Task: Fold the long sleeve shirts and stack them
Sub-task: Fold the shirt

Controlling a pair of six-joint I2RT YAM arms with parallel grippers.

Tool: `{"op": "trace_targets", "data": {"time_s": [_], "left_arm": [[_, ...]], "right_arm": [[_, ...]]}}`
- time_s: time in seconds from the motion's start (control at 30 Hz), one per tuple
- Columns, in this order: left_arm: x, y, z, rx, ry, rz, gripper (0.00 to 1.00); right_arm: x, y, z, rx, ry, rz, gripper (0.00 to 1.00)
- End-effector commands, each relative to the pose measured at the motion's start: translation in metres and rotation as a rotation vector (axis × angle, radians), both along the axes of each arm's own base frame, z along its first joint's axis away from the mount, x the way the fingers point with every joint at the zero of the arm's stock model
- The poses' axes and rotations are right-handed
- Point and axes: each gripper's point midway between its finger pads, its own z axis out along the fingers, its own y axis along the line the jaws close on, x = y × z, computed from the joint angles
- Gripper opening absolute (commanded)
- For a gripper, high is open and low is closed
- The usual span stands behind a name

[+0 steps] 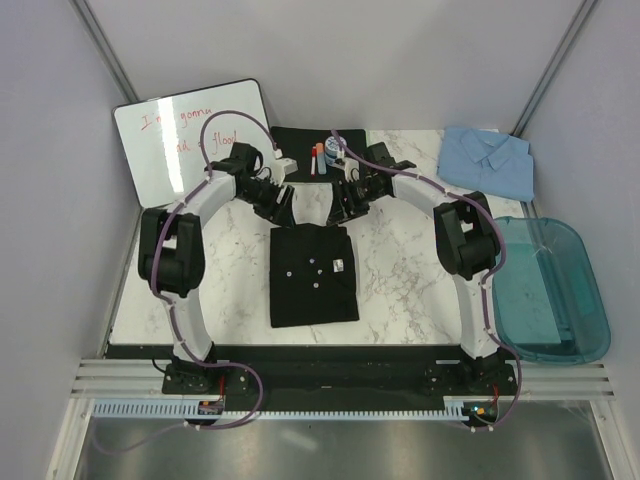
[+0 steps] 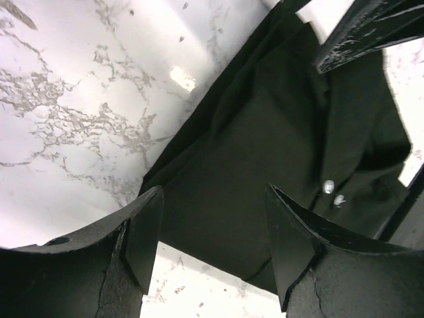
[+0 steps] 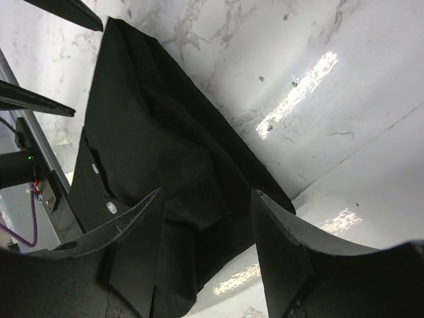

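At the middle of the marble table (image 1: 400, 275), the black shirt (image 1: 313, 275) lies folded into a tidy rectangle, with white buttons (image 2: 328, 187) facing up and a small pale label near its right edge. Both arms reach in over its far edge. The left gripper (image 2: 213, 199) hangs above the shirt's far left corner, fingers spread with nothing between them; its wrist view shows dark cloth and bare marble through the gap. The right gripper (image 3: 207, 199) hovers over the far right corner, likewise released, fingers parted and gripping nothing, with the fabric bunched in soft folds beneath it. The light blue shirt (image 1: 487, 160) sits folded, collar up, at the far right corner of the table, well apart from the black one. A teal plastic bin (image 1: 545, 222) stands at the table's right side. At the far left a whiteboard (image 1: 190, 140) with red handwriting leans up, and at the far edge a black mat (image 1: 300, 140) carries a red marker (image 1: 318, 158) and a small bottle (image 1: 333, 150)
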Motion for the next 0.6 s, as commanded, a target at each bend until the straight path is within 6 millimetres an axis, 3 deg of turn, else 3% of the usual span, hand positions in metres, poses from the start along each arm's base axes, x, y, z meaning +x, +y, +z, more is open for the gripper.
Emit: {"op": "trace_targets", "data": {"time_s": [0.0,0.13,0.33,0.43,0.47,0.57], "left_arm": [[0.019,0.0,0.003,0.029,-0.079,-0.049,0.69],[0.021,0.002,-0.009,0.044,-0.066,-0.052,0.69],[0.016,0.007,-0.027,0.07,-0.036,-0.058,0.69],[0.012,0.008,-0.03,0.062,-0.025,-0.067,0.64],[0.011,0.008,-0.03,0.062,-0.022,-0.066,0.61],[0.012,0.013,-0.032,0.063,-0.017,-0.055,0.47]], "right_arm": [[0.005,0.001,-0.003,-0.024,-0.014,-0.013,0.62],[0.003,0.001,-0.016,-0.04,0.016,-0.017,0.61],[-0.008,0.009,-0.003,0.037,0.051,0.019,0.46],[-0.008,0.01,0.003,0.053,0.049,0.023,0.25],[-0.008,0.011,0.005,0.052,0.04,0.025,0.13],[-0.003,0.007,0.005,0.028,0.012,0.014,0.0]]}}
